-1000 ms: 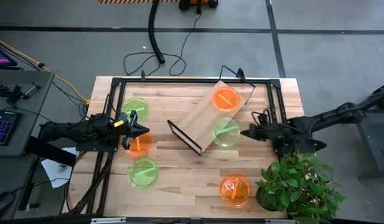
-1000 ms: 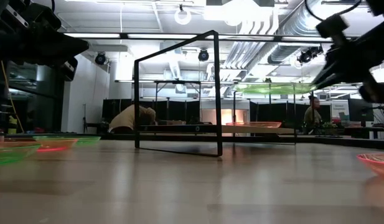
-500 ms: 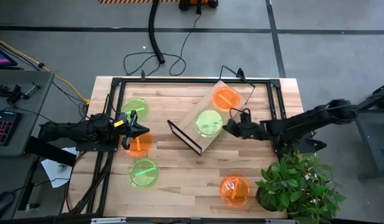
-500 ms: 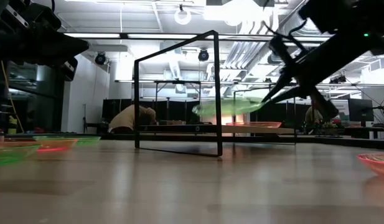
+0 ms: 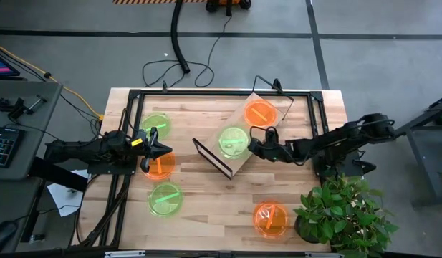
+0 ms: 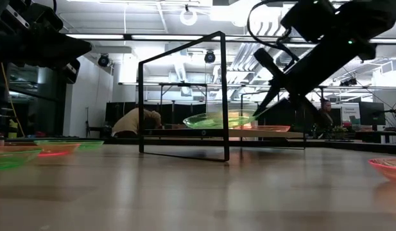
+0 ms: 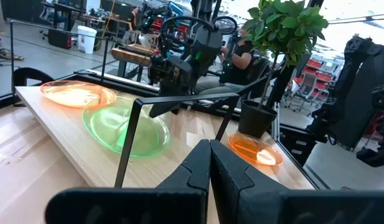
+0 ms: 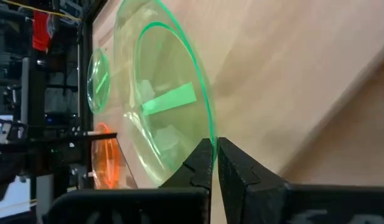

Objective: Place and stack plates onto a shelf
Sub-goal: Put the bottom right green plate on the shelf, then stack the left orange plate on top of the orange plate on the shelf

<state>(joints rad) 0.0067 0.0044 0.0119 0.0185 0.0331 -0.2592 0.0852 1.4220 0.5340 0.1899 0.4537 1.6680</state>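
The shelf (image 5: 219, 155) stands slantwise mid-table, a plywood board on a black wire frame. An orange plate (image 5: 260, 113) lies on its far end. My right gripper (image 5: 251, 147) reaches in from the table's right and is shut on a green plate (image 5: 233, 140) over the board's middle. My left gripper (image 5: 153, 148) hangs shut and empty over an orange plate (image 5: 160, 166) at the table's left. Two green plates (image 5: 156, 125) (image 5: 165, 198) and another orange plate (image 5: 269, 218) lie flat on the table. My right gripper pinches the green plate's rim (image 8: 207, 132) on its right side between the two fingertips (image 8: 203, 160). The fingers slant down from the table's right (image 6: 258, 112). The plate sits nearly level, low over the shelf board (image 6: 185, 133); whether its base touches the board I cannot tell.
A potted plant (image 5: 342, 215) stands at the table's near right corner, beside the right arm. A black frame (image 5: 206, 93) runs along the table's far edge and sides. Bare planks lie between the shelf and the near edge. People and benches show in the room behind.
My right gripper has carried the green plate toward the table's left and down, from beyond the shelf's right side to over the board's middle. The plate was tipped on the way and now sits nearly level, close to the board.
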